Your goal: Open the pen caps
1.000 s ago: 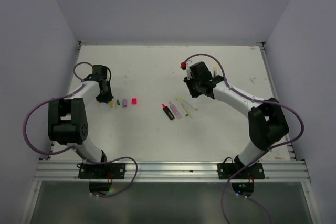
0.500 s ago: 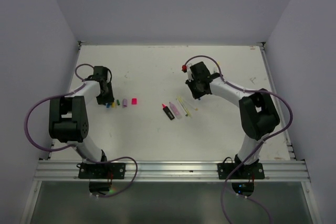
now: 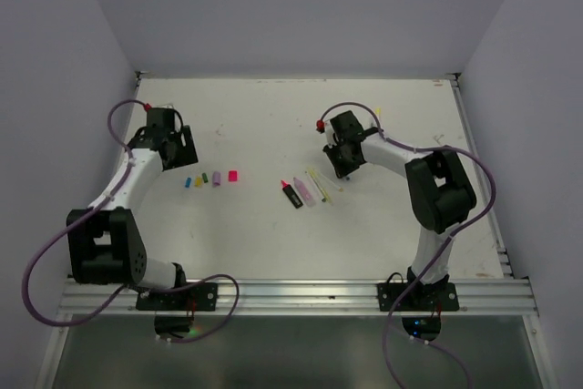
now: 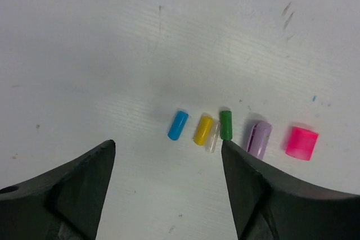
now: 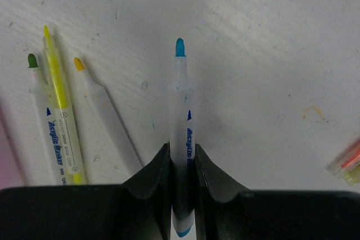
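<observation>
Several pen caps lie in a row on the white table: blue (image 4: 178,125), yellow (image 4: 203,130), clear (image 4: 212,137), green (image 4: 225,125), lilac (image 4: 259,139) and pink (image 4: 301,143). My left gripper (image 4: 167,150) hovers open just short of the row, holding nothing; from above it (image 3: 171,145) sits behind and left of the caps (image 3: 208,179). My right gripper (image 5: 181,149) is shut on a white pen (image 5: 181,99) whose bare blue tip points away. The right gripper (image 3: 344,157) stands just beyond the pens lying on the table.
Uncapped pens lie left of the held one: green-tipped (image 5: 42,105), thin yellow (image 5: 59,99) and orange-tipped white (image 5: 107,116). A black-and-pink pen (image 3: 291,193) and a lilac one (image 3: 304,191) lie mid-table. An orange and yellow thing (image 5: 346,167) shows at the right edge.
My left gripper has opened, left the blue cap at the left end of the row and risen. The right gripper shifted slightly, still holding its pen.
</observation>
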